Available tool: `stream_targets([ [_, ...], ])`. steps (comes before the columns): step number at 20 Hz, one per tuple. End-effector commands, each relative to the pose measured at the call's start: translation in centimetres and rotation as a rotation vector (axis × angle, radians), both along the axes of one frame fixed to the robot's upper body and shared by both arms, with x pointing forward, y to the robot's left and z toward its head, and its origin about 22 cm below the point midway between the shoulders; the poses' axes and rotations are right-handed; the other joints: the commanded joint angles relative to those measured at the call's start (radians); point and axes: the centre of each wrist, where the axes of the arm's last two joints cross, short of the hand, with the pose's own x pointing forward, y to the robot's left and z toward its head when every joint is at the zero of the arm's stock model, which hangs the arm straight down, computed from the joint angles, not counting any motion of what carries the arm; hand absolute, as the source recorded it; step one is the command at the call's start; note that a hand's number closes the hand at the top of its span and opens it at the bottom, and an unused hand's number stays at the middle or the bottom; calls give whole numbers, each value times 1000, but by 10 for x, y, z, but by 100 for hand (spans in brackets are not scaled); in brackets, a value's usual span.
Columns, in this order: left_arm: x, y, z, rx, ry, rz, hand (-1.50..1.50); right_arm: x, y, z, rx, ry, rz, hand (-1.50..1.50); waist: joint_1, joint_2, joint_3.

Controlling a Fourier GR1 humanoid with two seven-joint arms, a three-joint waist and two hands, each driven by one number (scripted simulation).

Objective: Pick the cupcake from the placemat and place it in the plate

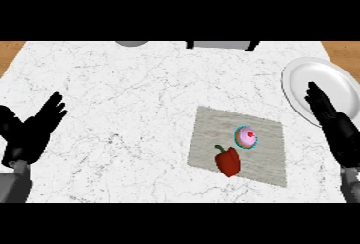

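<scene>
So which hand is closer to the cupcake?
The right hand. It is just right of the cupcake, over the plate. The left hand is far off at the counter's left edge.

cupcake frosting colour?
Pink, with a red dot on top and a teal wrapper; cupcake, head view.

placemat (267, 157) on worktop (141, 95), right of middle | cupcake (247, 137) on placemat | pepper (228, 162) on placemat, just in front of cupcake | plate (309, 78) behind placemat, far right
</scene>
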Motion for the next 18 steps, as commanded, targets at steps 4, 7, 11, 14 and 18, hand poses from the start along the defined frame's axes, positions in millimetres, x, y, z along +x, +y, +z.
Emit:
stream_targets([
  [4, 11, -28, 9, 34, -126, -55, 0, 37, 29, 17, 208, -32, 458, 150, 28, -9, 45],
  [7, 12, -37, 7, 7, -110, -100, 0, 47, 10, 98, -369, -279, 493, 150, 39, -37, 25],
  [11, 12, -64, 4, -15, -166, -98, 0, 44, -7, -20, 278, -295, 354, -150, 20, 0, 50],
  [14, 21, -69, 2, 7, -153, -108, 0, 44, -23, -48, 235, -232, 566, -150, 10, -3, 45],
  [18, 12, -69, -1, 12, -146, -93, 0, 48, -39, -56, 21, -209, 709, -150, 12, -10, 44],
])
